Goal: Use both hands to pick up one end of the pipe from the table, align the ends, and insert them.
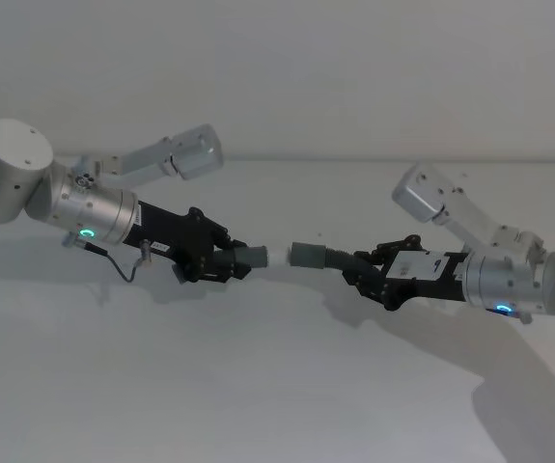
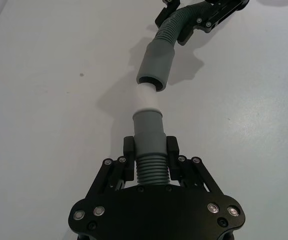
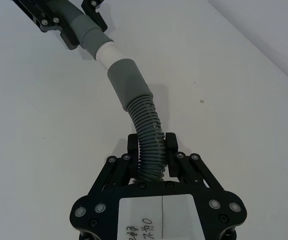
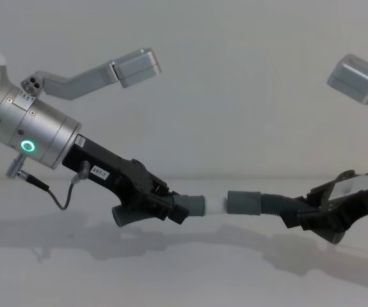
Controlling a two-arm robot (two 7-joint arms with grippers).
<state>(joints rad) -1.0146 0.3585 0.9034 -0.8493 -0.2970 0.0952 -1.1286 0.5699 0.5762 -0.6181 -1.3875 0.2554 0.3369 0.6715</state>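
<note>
Left gripper (image 1: 221, 262): fingers pinched on the ribbed part of the left hose piece (image 4: 182, 208), just behind its cuff, held above the table (image 1: 258, 386).
Right gripper (image 1: 374, 272): fingers clamped on the ribs of the right hose piece (image 1: 340, 258), also lifted off the table.
Left hose piece, axis: runs nearly level from the gripper toward the robot's right; its smooth grey cuff (image 2: 149, 131) ends in a narrower whitish tip (image 2: 147, 96) that points straight at the other piece.
Right hose piece, axis: ribbed length bends slightly out of the gripper, then straightens; its wider grey cuff (image 3: 128, 80) points toward the robot's left, its open mouth (image 2: 151, 83) facing the whitish tip.
Alignment: the two cuffs lie almost on one line between the grippers, mouth to tip.
Gap: in the chest view the cuffs stand a little apart; in the left wrist view the whitish tip sits right at the mouth, and whether it has entered cannot be told.
Table: pale, plain, carrying the shadows of both arms.
</note>
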